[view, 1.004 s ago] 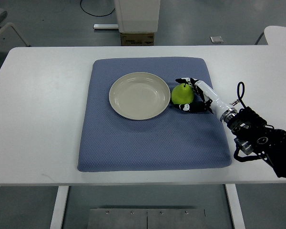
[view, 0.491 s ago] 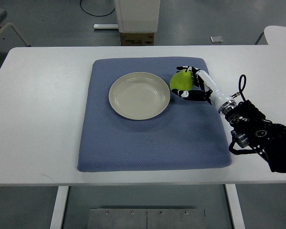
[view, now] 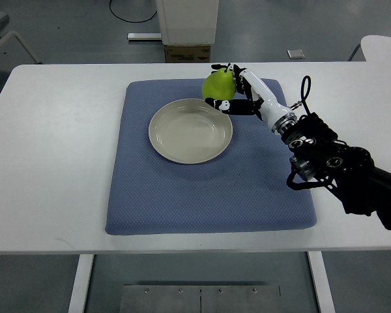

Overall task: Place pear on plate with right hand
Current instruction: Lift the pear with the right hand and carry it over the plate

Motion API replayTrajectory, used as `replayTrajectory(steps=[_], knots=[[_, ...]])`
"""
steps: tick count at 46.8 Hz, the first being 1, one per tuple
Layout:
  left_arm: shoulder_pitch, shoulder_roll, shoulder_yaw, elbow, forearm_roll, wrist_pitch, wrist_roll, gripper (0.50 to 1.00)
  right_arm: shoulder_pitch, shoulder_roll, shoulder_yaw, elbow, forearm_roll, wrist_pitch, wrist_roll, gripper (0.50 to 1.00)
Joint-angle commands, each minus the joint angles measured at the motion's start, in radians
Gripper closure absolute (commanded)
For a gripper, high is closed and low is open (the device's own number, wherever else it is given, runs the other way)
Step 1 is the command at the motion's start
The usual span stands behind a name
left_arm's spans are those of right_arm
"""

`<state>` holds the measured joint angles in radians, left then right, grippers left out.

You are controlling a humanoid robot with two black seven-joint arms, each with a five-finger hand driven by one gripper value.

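Right hand: the white-and-black fingered right hand is wrapped round the green pear, fingers curled over and under it.
Pear: up off the cloth, showing over the far right rim of the round cream plate.
Plate: bare, sitting on the blue textured mat on the white table.
Around: a cardboard box beyond the table's far edge; nothing lies between pear and plate.
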<state>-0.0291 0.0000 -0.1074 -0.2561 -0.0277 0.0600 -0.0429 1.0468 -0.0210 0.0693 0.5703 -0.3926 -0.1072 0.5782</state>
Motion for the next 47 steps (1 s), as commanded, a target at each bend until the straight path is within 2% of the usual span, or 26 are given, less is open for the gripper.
replayTrajectory(steps=[1, 20, 47], knots=[[0.0, 0.0, 0.0, 0.0, 0.0, 0.0, 0.0, 0.5, 0.007, 0.021, 0.0, -0.001, 0.0, 0.0, -0.018, 1.0], [0.0, 0.0, 0.0, 0.0, 0.0, 0.0, 0.0, 0.5, -0.001, 0.021, -0.009, -0.006, -0.003, 0.0, -0.064, 1.0], [0.0, 0.0, 0.0, 0.0, 0.0, 0.0, 0.0, 0.5, -0.059, 0.021, -0.014, 0.034, -0.006, 0.006, -0.06, 1.0]])
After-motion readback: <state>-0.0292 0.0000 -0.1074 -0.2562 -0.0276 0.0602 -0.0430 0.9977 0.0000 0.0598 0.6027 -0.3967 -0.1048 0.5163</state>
